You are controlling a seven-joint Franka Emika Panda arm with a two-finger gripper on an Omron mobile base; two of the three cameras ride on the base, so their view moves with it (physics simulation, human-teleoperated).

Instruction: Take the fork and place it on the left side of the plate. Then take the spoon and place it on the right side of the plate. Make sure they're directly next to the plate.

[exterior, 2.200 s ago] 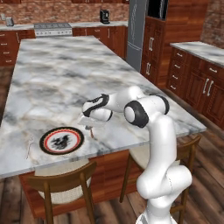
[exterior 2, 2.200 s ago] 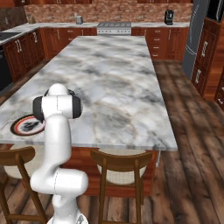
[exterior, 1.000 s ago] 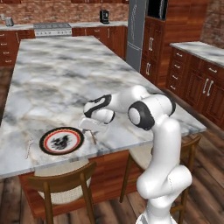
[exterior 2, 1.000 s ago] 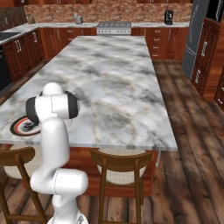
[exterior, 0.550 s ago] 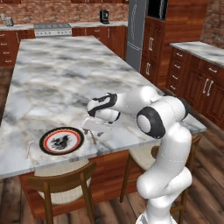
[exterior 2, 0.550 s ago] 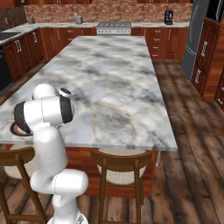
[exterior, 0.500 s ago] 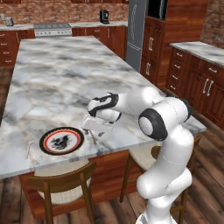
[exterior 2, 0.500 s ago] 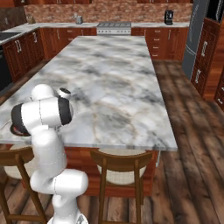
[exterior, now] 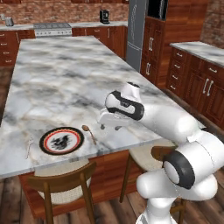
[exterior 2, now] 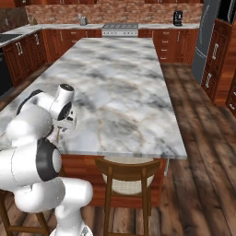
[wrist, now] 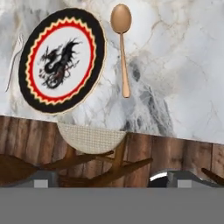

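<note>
The plate (exterior: 61,141) lies near the island's front left corner, its red-orange rim and dark figure plain in the hand view (wrist: 61,59). The brown spoon (exterior: 89,133) lies just right of it, bowl away from the counter edge (wrist: 122,48). The pale thin fork (wrist: 14,61) rests close along the plate's left side, and is faint in the left base view (exterior: 29,146). My gripper (exterior: 111,126) hangs above the counter to the right of the spoon, open and holding nothing. Its tips (wrist: 111,180) stand wide apart over the counter's front edge.
Wooden chairs (exterior: 65,188) with woven seats stand below the counter's front edge (exterior 2: 126,177). The marble island (exterior: 65,78) stretches far back. Cabinets and a fridge (exterior: 140,30) line the right wall. My arm's elbow (exterior 2: 32,138) blocks the plate area in the right base view.
My hand has drawn back to the right, away from the spoon, and the elbow has swung out toward the cameras. Plate, spoon and fork lie where they were.
</note>
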